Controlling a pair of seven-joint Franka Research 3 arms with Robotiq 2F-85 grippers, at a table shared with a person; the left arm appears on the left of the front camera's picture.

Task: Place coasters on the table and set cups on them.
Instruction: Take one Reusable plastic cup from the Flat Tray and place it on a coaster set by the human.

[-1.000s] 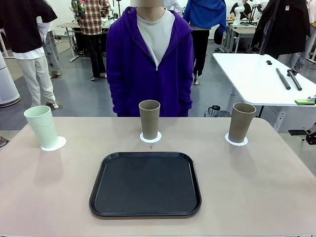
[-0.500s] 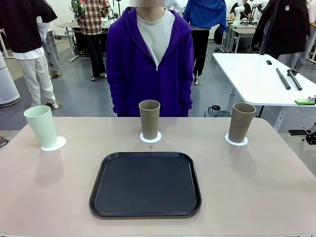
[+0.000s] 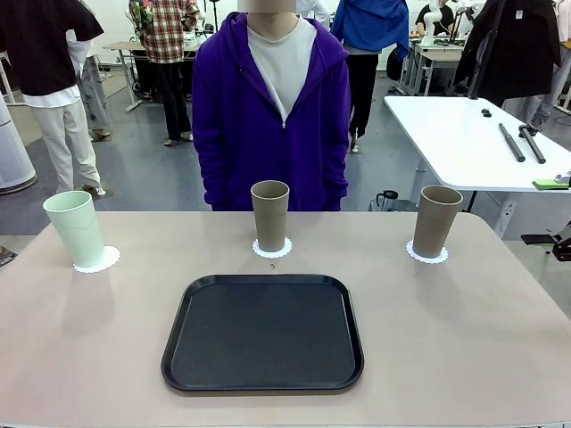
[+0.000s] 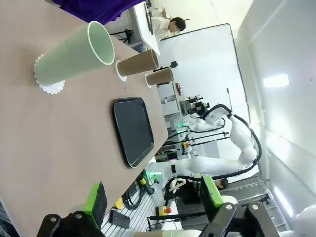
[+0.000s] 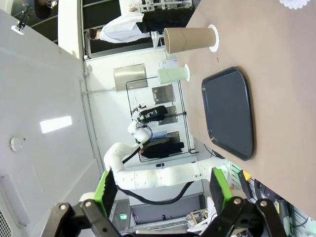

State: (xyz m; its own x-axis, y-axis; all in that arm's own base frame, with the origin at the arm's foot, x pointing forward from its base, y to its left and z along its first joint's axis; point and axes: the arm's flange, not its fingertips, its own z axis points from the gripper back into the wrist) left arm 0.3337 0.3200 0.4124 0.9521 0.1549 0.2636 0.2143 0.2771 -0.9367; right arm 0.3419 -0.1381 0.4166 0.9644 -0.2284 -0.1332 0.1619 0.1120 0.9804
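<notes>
Broadly, we see a wide beige desk [image 3: 464, 339] with rounded corners, and a black tray [image 3: 263, 333] lying flat at its near middle. Beyond the tray three tall tapered cups stand upright in a row along the far side, mouths up, long axes vertical: a mint cup [image 3: 75, 228] at the left, a tan cup [image 3: 269, 215] in the middle and another tan cup [image 3: 437, 220] at the right. Each sits on its own small white lacy coaster [image 3: 97, 260], the scalloped edge showing around the base.

From the wrist views, our left claw [image 4: 150, 195] hangs off the desk's left end with its green-padded fingers spread and nothing between them. Our right claw [image 5: 163, 190] is likewise spread wide and empty, off the desk's right end.

A person in a purple hoodie [image 3: 268, 116] stands behind the middle cup.
</notes>
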